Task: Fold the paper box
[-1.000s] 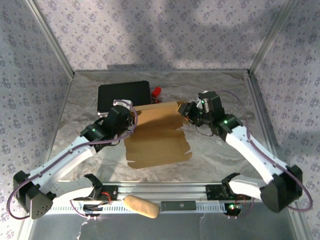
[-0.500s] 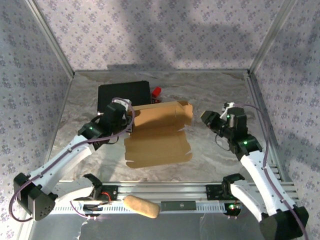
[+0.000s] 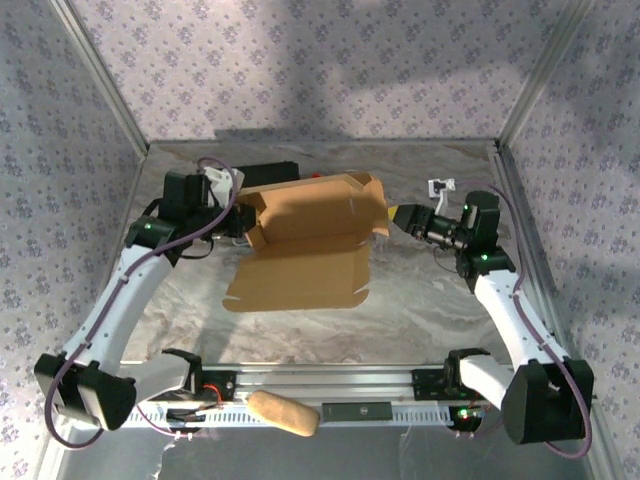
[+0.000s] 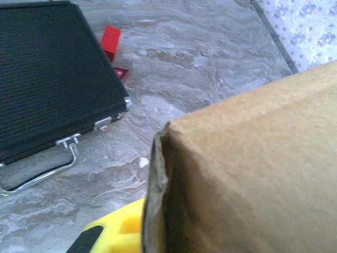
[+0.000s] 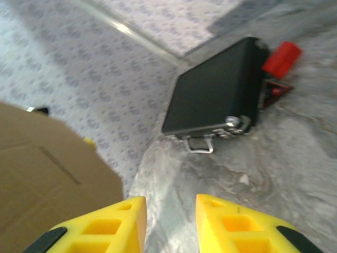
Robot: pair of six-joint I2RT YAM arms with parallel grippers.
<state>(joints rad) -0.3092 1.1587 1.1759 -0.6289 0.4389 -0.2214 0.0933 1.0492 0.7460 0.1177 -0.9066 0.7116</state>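
Half-raised paper box.
Plain brown die-cut cardboard, notched flaps; far panel tilted up, near panel hanging toward the front. The left end effector pinches its left end; the right end effector, slightly spread, empty, sits beside its right edge.

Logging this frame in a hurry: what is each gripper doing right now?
The left gripper: closed on the left edge of the cardboard box.
The right gripper: slightly open, holding nothing.

left fingers pinched closed, arm reaching forward | right fingers apart, pointing left
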